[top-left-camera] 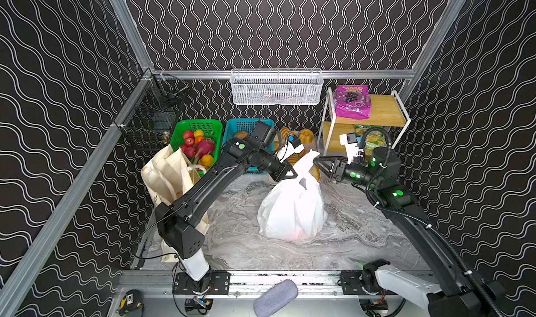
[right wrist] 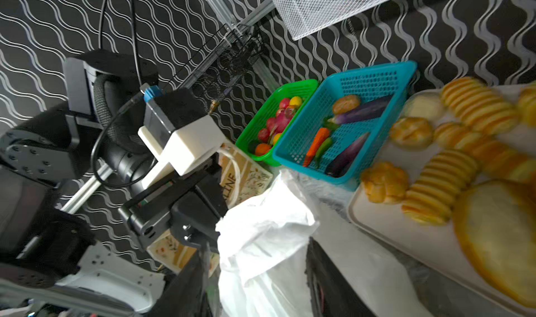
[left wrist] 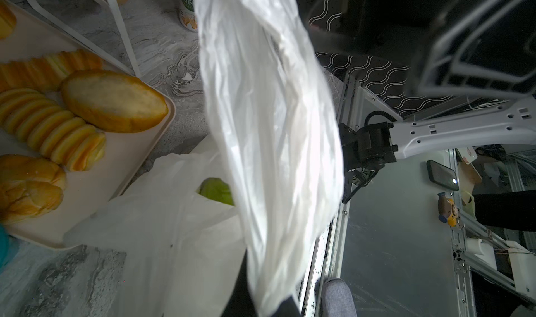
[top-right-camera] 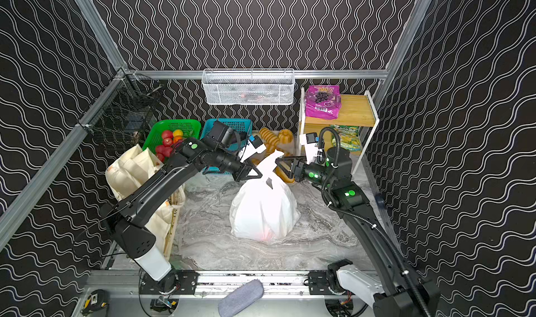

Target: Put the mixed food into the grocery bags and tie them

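Observation:
The white plastic grocery bag (top-left-camera: 293, 211) (top-right-camera: 264, 211) stands full in the middle of the marble table, something red showing through near its base. My left gripper (top-left-camera: 291, 174) (left wrist: 261, 301) is shut on one stretched handle (left wrist: 269, 127), pulled up and to the right. My right gripper (top-left-camera: 319, 161) (right wrist: 258, 283) is open at the bag's top, loose plastic (right wrist: 261, 243) between its spread fingers. A green cabbage (left wrist: 217, 190) shows in the bag's mouth. The cream canvas tote (top-left-camera: 165, 173) (top-right-camera: 130, 167) leans at the left. The purple grape-print packet (top-left-camera: 352, 102) lies on the wooden shelf.
A green basket (top-left-camera: 197, 127) of toy fruit and a blue basket (right wrist: 374, 77) with toy vegetables stand at the back. A cream tray (left wrist: 87, 202) of golden breads lies behind the bag. A white wire basket (top-left-camera: 275, 87) hangs on the back rail; the wooden shelf (top-left-camera: 383, 109) is back right.

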`<state>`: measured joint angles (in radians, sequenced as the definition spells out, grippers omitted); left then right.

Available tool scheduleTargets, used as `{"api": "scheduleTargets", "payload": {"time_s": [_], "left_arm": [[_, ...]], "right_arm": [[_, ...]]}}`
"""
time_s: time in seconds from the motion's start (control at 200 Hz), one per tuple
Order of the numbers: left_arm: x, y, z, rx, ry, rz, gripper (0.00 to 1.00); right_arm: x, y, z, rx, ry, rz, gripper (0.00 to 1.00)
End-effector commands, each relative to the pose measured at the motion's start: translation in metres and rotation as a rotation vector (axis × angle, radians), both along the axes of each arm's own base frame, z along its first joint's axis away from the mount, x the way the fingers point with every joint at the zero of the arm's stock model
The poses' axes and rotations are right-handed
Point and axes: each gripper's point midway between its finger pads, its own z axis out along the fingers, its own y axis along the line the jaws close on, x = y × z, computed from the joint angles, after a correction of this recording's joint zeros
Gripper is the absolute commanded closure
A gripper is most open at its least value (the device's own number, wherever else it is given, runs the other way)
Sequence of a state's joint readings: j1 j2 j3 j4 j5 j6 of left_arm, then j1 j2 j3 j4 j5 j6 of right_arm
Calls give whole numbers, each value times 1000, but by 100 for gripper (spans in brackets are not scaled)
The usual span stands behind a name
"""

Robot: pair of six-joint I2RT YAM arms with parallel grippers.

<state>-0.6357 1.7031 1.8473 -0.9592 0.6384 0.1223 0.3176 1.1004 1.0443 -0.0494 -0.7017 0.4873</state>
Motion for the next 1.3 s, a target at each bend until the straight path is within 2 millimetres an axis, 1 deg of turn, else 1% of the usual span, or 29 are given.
{"api": "scheduleTargets", "payload": {"time_s": [0.0, 0.045, 0.125, 0.165, 0.2, 0.25, 0.335, 0.36, 0.43, 0.515, 0.571, 0.651, 0.701, 0.746, 0.841, 0.966, 1.111, 1.226, 1.296], "left_arm": [[1, -2, 7, -22, -4, -4, 100], [0, -2, 7, -21, -5, -11, 100], [0, -2, 5, -15, -6, -12, 100], [0, -2, 5, -15, -8, -18, 100], [-1, -2, 5, -15, -10, -21, 100], [-1, -2, 5, -15, -13, -27, 100], [-2, -2, 8, -19, -25, -34, 100], [-1, -2, 8, -18, -33, -32, 96], [-2, -2, 12, -32, -48, -39, 94], [-2, -3, 15, -46, -62, -43, 87], [-1, -4, 14, -44, -66, -42, 83], [2, -3, 10, -27, -69, -26, 82], [5, -2, 8, -15, -68, -16, 78], [5, -2, 7, -11, -66, -15, 76], [7, -2, 6, 0, -72, 0, 74], [8, 0, 6, 18, -89, 16, 75], [12, 5, 2, 75, -122, 55, 76], [16, 9, 2, 98, -157, 85, 75], [18, 11, 4, 111, -186, 101, 75]], "right_arm": [[-5, 15, 14, 112, 65, 115, 51], [0, 17, 14, 132, 73, 118, 57], [5, 19, 19, 156, 54, 123, 76], [10, 18, 21, 165, 44, 106, 88], [13, 18, 21, 162, 39, 94, 94], [21, 18, 17, 145, 50, 67, 100], [27, 20, 14, 115, 41, 74, 100], [27, 21, 14, 114, 37, 81, 100], [29, 25, 11, 111, 39, 104, 100], [33, 28, 3, 94, 57, 127, 100], [35, 32, 1, 92, 65, 151, 100], [34, 36, 2, 97, 62, 192, 100], [34, 38, 1, 103, 67, 210, 100], [34, 40, 0, 104, 72, 229, 100], [38, 44, -7, 101, 107, 256, 100], [43, 48, -16, 103, 140, 273, 100], [46, 57, -26, 113, 194, 341, 100], [42, 66, -31, 102, 213, 390, 100], [44, 71, -40, 83, 241, 395, 100]]}}
